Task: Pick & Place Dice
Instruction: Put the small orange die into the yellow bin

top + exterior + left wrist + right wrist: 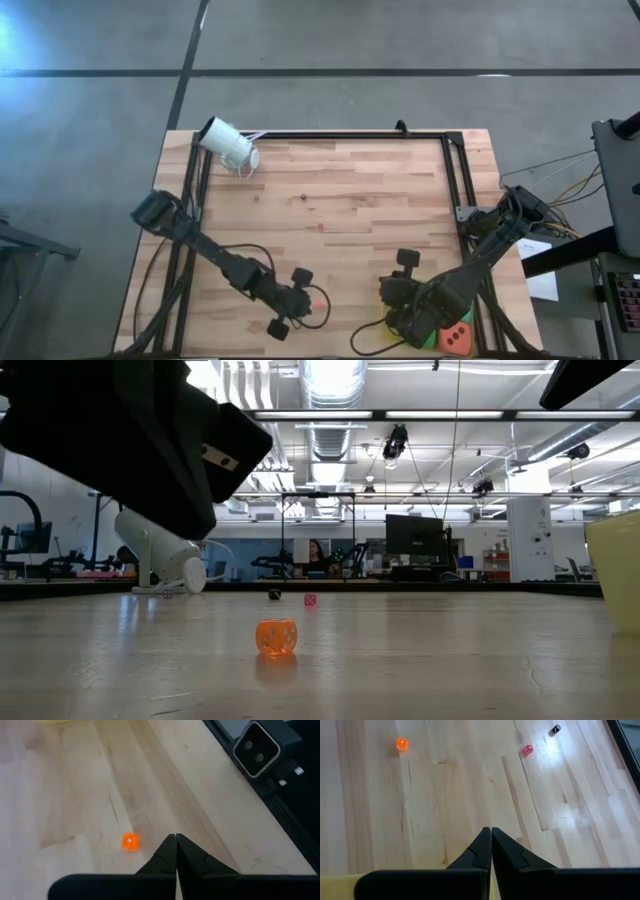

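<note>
Table [380,170], light wood strips, inventory from left, each place given against the small orange die [130,841]:

- white camera [228,143]; far-left corner, well apart from the orange die
- left gripper [176,836]; fingers pressed together, clasping nothing; tips above the wood just beside the orange die, not touching it
- small orange die; translucent, alone on bare wood
- small pink die [527,750]; farther up the table than the orange die, well apart
- small dark die [556,728]; beyond the pink one, farther still
- right gripper [491,829]; fingers pressed together, empty; right of the orange die, pointing towards it, well apart
- pale yellow vessel [615,570]; far right of the orange die
- orange-red cube [458,335], dark pips; near-right corner, partly under the right arm; green cube [430,338] touching it on the orange die's side
</note>
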